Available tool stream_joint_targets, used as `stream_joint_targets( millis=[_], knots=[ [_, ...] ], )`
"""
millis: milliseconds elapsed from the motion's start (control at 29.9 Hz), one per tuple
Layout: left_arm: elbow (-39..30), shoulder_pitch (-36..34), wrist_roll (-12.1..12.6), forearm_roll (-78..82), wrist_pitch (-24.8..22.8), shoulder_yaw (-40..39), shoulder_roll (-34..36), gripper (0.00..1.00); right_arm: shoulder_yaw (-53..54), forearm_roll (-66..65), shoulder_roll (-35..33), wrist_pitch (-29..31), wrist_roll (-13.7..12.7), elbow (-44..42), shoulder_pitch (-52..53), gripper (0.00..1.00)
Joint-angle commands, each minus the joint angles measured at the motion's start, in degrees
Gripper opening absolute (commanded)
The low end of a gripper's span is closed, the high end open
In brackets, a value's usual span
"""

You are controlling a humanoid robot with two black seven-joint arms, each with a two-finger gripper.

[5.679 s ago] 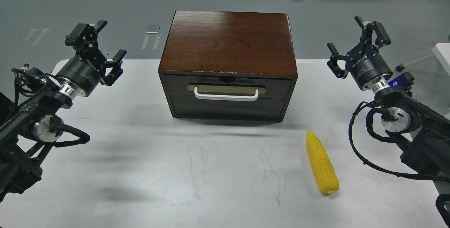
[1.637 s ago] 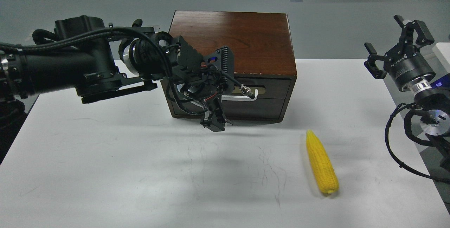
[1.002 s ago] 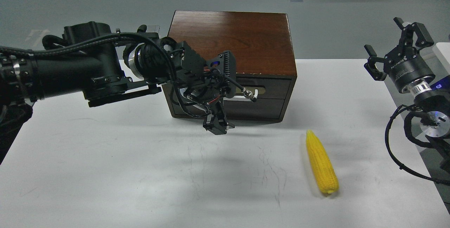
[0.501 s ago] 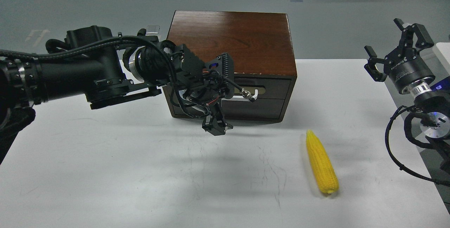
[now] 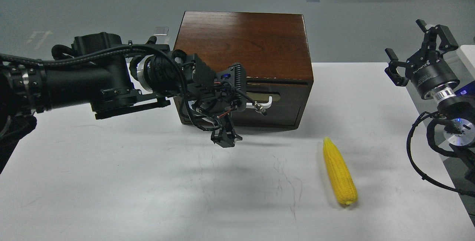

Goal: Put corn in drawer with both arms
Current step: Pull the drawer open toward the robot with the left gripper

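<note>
the black left arm with looped cables (image 5: 85,81) reaches across the white worktop (image 5: 111,181) to the front of the reddish-brown-topped wooden box cabinet (image 5: 241,42). its black claw-like left hand (image 5: 223,137) hangs low in front of the dark brown drawer (image 5: 276,98), seen end-on and dark, so whether its fingers are spread or closed cannot be told. the arm hides most of the white bar handle (image 5: 268,101); only its right end shows. the drawer front sits nearly flush with the cabinet. the bright yellow bumpy toy corn cob (image 5: 339,172) lies on the worktop, right of and nearer than the cabinet, tip pointing away, untouched. the black right hand (image 5: 415,53) is raised at the right edge, fingers spread wide, holding nothing.
</note>
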Motion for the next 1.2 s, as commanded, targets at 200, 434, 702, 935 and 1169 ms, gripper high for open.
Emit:
stream_joint_targets(
  millis=[200, 434, 702, 935, 1169],
  knots=[
    [-5.56, -0.95, 0.0, 0.0, -0.01, 0.15, 0.69, 0.98, -0.01, 0.0, 0.0, 0.0, -0.02, -0.17, -0.09, 1.0],
    [-10.14, -1.04, 0.0, 0.0, -0.01, 0.33, 2.36, 0.98, -0.01, 0.0, 0.0, 0.0, -0.02, -0.26, -0.09, 1.0],
    [-14.97, -1.04, 0.0, 0.0, -0.01, 0.33, 5.43, 0.98, -0.01, 0.0, 0.0, 0.0, -0.02, -0.43, -0.09, 1.0],
    [-18.84, -1.04, 0.0, 0.0, -0.01, 0.15, 7.19, 0.98, -0.01, 0.0, 0.0, 0.0, -0.02, -0.34, -0.09, 1.0],
    [-19.02, -0.78, 0.0, 0.0, -0.01, -0.2, 6.75, 0.98, -0.01, 0.0, 0.0, 0.0, -0.02, -0.34, -0.09, 1.0]
  ],
)
